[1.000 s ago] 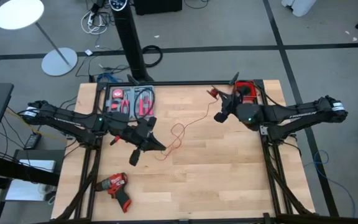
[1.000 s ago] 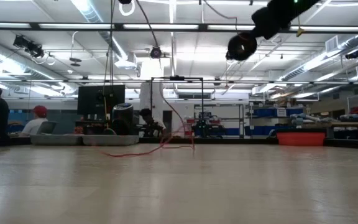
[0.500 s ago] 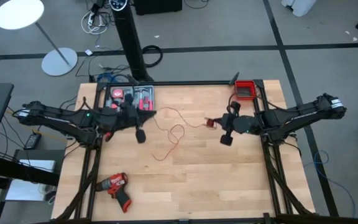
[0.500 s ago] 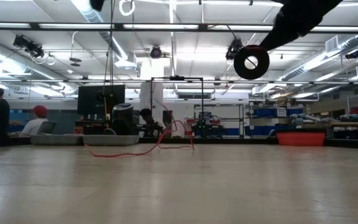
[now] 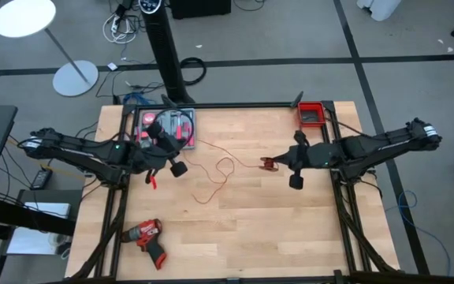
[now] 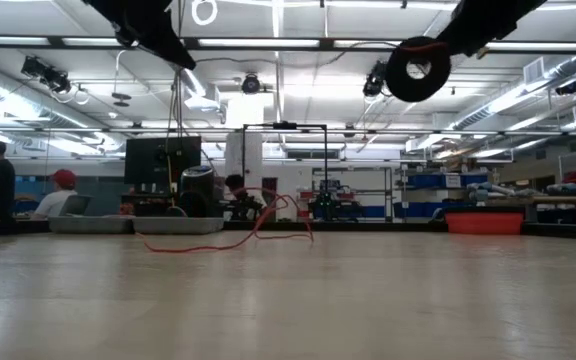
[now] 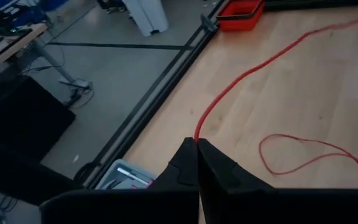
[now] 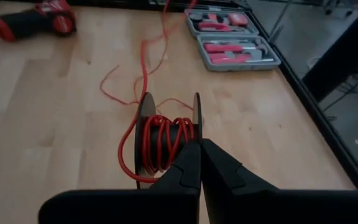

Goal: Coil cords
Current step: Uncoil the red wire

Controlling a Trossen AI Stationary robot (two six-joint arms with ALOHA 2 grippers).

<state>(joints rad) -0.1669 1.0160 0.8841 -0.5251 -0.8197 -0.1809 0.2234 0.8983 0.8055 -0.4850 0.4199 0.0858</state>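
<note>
Red wire [image 5: 221, 175] lies in loose loops on the wooden table [image 5: 251, 237], roughly at its middle, between the two arms and well apart from the drill [image 5: 145, 235] near the table's front left corner. From those loops one run leads toward the grey tool case [image 5: 166, 126] at the table's back left, where the left gripper [image 5: 181, 142] hangs in front of the case. In the left wrist view its fingers [image 7: 185, 163] are pressed together, pinching the wire partway along, right at their tips, and the wire [image 7: 260, 68] runs away from them to the upper right, past a flat loop on the wood.

The other run goes from the left gripper, behind the loops, to a small spool [image 5: 269, 165], with several turns of red wire wound on it. The right gripper [image 5: 278, 164] is at that spool, between the loops and the table's right edge, in front of the red bin [image 5: 310, 113] at the back right corner. The right wrist view shows its fingers [image 8: 194, 158] closed flat against each other directly behind the spool [image 8: 168, 138], tips touching the wound wire between the two dark flanges; whether they actually clamp a strand there I cannot tell. In the low view the wire [image 6: 230, 237] arcs low over the tabletop, with both arms above it.
</note>
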